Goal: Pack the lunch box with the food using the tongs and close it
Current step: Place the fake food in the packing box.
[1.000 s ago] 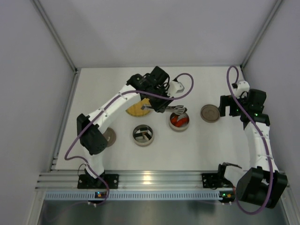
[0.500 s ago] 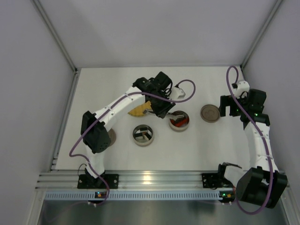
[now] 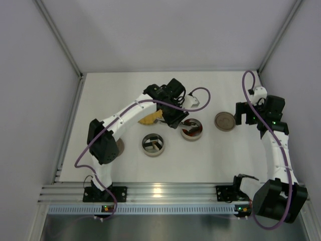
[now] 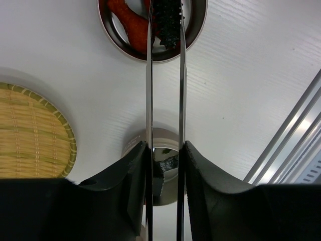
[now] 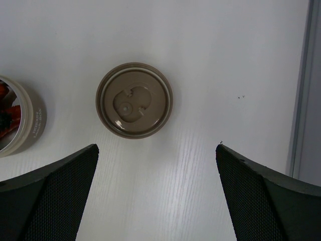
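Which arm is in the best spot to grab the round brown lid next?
Right. The right gripper hangs open to the right of the lid; the left gripper is busy holding the tongs over the food pot.

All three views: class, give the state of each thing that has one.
tongs, opening, tips around a dark piece
left gripper, holding tongs
right gripper, open, holding nothing
lid, off, lying flat
food bowl, open, holding red-orange pieces
second bowl, open
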